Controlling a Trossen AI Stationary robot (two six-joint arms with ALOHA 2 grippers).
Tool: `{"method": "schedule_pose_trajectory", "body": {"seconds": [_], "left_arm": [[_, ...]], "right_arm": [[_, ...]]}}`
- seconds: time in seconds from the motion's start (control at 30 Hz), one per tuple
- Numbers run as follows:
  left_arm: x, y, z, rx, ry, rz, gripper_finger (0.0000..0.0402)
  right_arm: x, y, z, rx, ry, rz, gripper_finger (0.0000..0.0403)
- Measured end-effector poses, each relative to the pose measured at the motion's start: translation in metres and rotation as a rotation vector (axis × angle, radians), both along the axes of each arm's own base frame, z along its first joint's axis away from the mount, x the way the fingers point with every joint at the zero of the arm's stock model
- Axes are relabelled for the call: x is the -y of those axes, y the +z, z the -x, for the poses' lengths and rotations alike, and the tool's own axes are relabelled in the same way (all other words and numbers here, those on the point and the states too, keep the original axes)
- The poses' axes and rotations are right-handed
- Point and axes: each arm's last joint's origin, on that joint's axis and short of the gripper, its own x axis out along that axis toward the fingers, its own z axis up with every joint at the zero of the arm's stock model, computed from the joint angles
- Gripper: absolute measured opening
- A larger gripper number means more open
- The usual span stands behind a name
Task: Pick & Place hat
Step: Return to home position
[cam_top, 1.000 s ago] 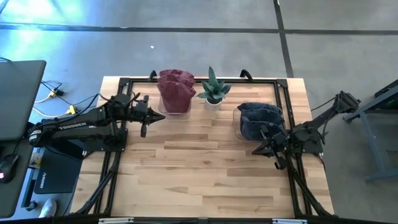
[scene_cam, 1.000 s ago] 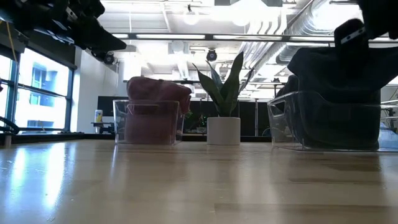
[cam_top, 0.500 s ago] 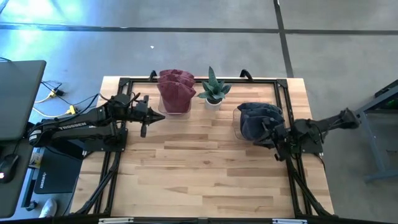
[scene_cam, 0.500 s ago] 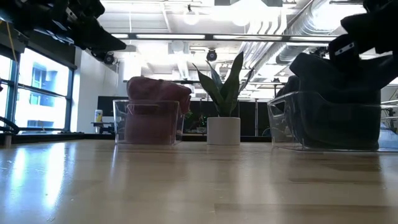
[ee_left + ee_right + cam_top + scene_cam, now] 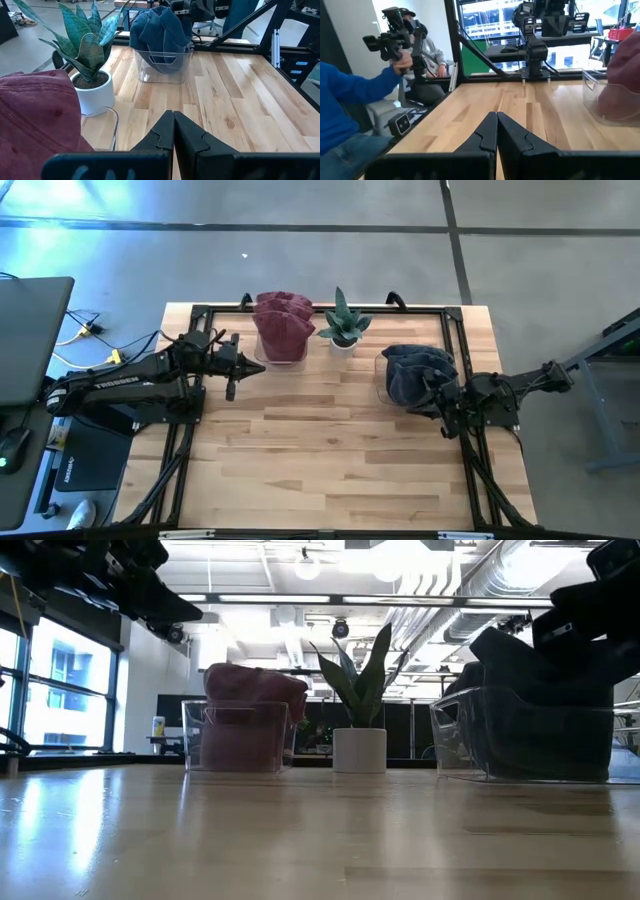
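Wood lies bare across the middle of the table [image 5: 330, 450], and nothing is left on it to pick, so my only worries are about pulling both arms back.

On the left, my left gripper [image 5: 173, 115] hangs above the table just beside the left bin [image 5: 240, 705], its fingers pressed together with nothing between them. The red caps [image 5: 284, 325] sit in that bin, heaped above its rim. If I swing the wrist toward the bin as I fold back, I judge that I could clip the rim or catch the top cap and tip it out.

In the middle, the plant [image 5: 343, 325] stands between the bins, near the left one. A wide sweep from either arm could knock it over.

Further right, the blue caps [image 5: 415, 370] fill the right bin [image 5: 470, 695], also piled above its wall. My right gripper [image 5: 496, 116] is right beside this bin, fingers closed and empty. From above my dark arm merges with the dark cloth, so I cannot tell whether I clear it or brush it. If I touch it, a retreat could drag a cap over the edge or shove the light bin along the wood.

Beyond the table's left side a person [image 5: 350, 100] sits, well apart from my fingers.
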Motion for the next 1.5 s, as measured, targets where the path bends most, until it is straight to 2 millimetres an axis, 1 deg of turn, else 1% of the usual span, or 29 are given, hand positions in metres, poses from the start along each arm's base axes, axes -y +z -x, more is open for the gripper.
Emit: {"method": "schedule_pose_trajectory", "body": {"seconds": [0.27,0.73,1.07,1.5], "left_arm": [[0.000,0.000,0.000,0.001,-0.008,0.002,0.0000],[0.000,0.000,0.000,0.001,-0.008,0.002,0.0000],[0.000,0.000,0.000,0.001,-0.008,0.003,0.0000],[0.000,0.000,0.000,0.001,-0.008,0.003,0.0000]], "right_arm": [[0.001,0.000,0.000,0.011,-0.013,0.066,0.0000],[0.017,-0.003,-0.004,-0.026,-0.181,0.059,0.0000],[0.017,-0.007,-0.008,-0.085,-0.187,0.065,0.0000],[0.017,-0.008,-0.008,-0.091,-0.185,0.066,0.0000]]}}
